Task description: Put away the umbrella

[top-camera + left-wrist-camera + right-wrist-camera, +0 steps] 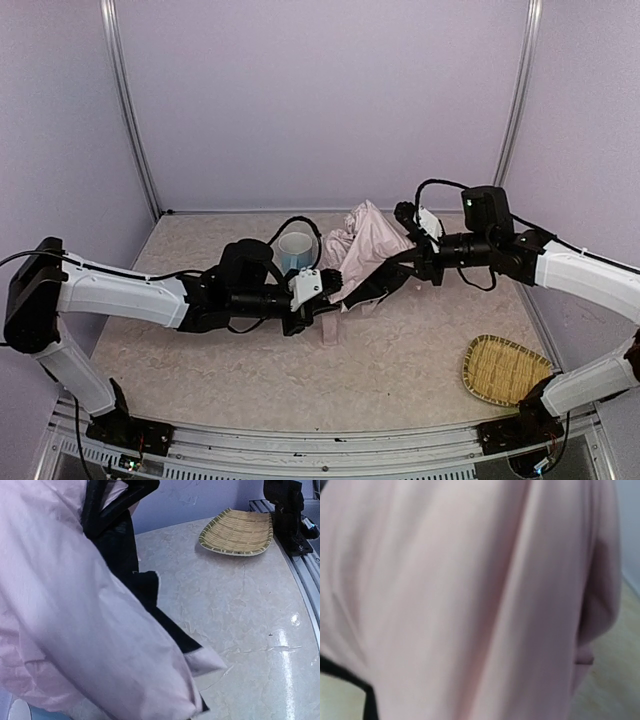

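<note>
umbrella (362,248): crumpled pink bundle at mid-table, just right of a pale blue cup (295,250) | left gripper (330,288): jaws closed tight on its lower left fabric | right gripper (404,264): buried in its right side, opening cannot be told

The umbrella (365,250) is at the middle of the tabletop (250,350), between the left tool (325,285) and the right tool (405,262). A cup (296,250) stands just left of it, behind the left tool. A tray (503,368) lies near right, well apart.
</note>
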Controlling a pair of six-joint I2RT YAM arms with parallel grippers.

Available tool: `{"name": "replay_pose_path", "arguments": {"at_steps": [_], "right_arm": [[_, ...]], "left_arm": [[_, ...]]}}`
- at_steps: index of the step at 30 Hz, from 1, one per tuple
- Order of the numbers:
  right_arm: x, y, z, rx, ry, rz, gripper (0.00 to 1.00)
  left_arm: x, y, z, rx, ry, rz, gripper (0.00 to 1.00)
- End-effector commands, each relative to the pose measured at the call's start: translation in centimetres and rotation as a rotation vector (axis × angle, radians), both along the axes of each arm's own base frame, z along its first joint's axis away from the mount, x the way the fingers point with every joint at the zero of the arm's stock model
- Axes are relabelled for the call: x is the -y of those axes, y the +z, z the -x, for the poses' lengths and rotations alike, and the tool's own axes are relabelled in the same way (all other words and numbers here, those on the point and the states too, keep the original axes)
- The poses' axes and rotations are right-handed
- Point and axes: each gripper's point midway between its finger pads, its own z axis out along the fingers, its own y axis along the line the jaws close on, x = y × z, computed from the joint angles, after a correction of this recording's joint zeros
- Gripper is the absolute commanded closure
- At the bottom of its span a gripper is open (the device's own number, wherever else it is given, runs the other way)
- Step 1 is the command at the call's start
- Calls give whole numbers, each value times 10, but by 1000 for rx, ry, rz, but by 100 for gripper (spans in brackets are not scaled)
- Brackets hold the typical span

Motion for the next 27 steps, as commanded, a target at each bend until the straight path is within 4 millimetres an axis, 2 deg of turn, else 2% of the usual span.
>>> {"name": "replay_pose_path", "arguments": {"at_steps": [1,3,6,8,11,15,16,18,23,25,27], "right_arm": [[33,52,-47,135,-222,-94,100],[39,65,-52,157,-233,-122,100],[29,77,-38,213,-105,-115,100],[20,86,-17,263,30,-118,100],[15,104,9,345,171,-121,100],[12,127,27,408,284,-113,100],[11,140,30,425,306,-122,100],[8,153,39,422,360,-133,100],[6,196,60,482,472,-199,100],[7,209,67,524,492,-218,100],[9,219,72,560,501,-242,100]], "left_arm": [[1,19,1,87,99,23,100],[0,18,11,80,88,24,100],[-2,19,26,62,50,17,61],[-7,29,37,64,21,26,46],[-21,55,58,83,-60,79,27],[-44,104,81,124,-137,206,10],[-50,116,84,129,-149,235,5],[-62,138,82,144,-145,292,1],[-90,196,70,157,-86,423,1],[-96,213,75,175,-98,474,1],[-101,225,90,211,-160,556,1]]}}
